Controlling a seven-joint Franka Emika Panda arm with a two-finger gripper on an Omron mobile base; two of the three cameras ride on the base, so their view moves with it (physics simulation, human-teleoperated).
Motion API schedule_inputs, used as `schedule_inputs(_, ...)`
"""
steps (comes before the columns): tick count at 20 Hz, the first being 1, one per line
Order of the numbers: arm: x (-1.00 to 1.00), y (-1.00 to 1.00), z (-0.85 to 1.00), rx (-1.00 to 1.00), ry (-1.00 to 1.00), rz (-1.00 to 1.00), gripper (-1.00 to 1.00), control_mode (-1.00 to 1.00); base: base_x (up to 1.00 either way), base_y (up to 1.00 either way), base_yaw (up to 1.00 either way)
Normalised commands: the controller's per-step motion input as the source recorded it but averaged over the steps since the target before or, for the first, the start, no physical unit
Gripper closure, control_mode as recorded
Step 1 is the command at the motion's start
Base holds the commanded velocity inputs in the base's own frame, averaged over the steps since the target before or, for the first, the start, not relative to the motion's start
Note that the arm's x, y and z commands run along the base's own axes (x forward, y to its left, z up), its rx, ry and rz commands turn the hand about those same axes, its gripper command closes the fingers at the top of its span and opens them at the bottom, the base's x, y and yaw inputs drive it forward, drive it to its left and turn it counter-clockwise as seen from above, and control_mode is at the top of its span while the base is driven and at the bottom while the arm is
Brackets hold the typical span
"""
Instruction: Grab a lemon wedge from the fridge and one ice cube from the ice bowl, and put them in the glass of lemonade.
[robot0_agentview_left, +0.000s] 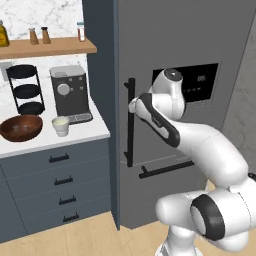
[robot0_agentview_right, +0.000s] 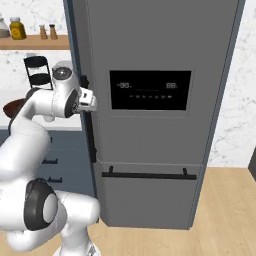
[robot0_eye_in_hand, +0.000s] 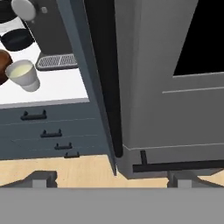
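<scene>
Step 1, door not opened: two-finger claw (robot0_agentview_right: 90, 102) w/ jaws spread, gripping nothing, sits at long black vertical handle (robot0_agentview_left: 130, 122) of tall dark grey fridge (robot0_agentview_right: 150, 60), shut, so lemon wedge presumably inside; next: clamp handle, pull.

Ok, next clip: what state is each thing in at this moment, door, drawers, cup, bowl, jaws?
Tall dark grey fridge: door shut.
Long black vertical handle: not gripped.
Gripper: jaws wide open, empty, at the handle.
Small whitish cup: upright, pale yellow liquid inside.
Brown wooden bowl: upright on counter.
Blue-grey drawers: all closed.
</scene>
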Motion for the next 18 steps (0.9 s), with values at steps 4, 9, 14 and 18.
schedule_inputs(4,0.98,0.08,-0.15,-0.03,0.23,0.03,-1.0,-1.0,0.0,0.0,0.0)
schedule_inputs(9,0.84,0.22,-0.34,-0.07,0.2,0.0,-1.0,-1.0,0.0,0.0,0.0)
schedule_inputs(14,0.5,0.29,-0.54,-0.03,0.06,0.0,-1.0,-1.0,0.0,0.0,0.0)
schedule_inputs(18,0.11,0.08,-0.36,-0.01,0.0,0.0,-1.0,-1.0,0.0,0.0,0.0)
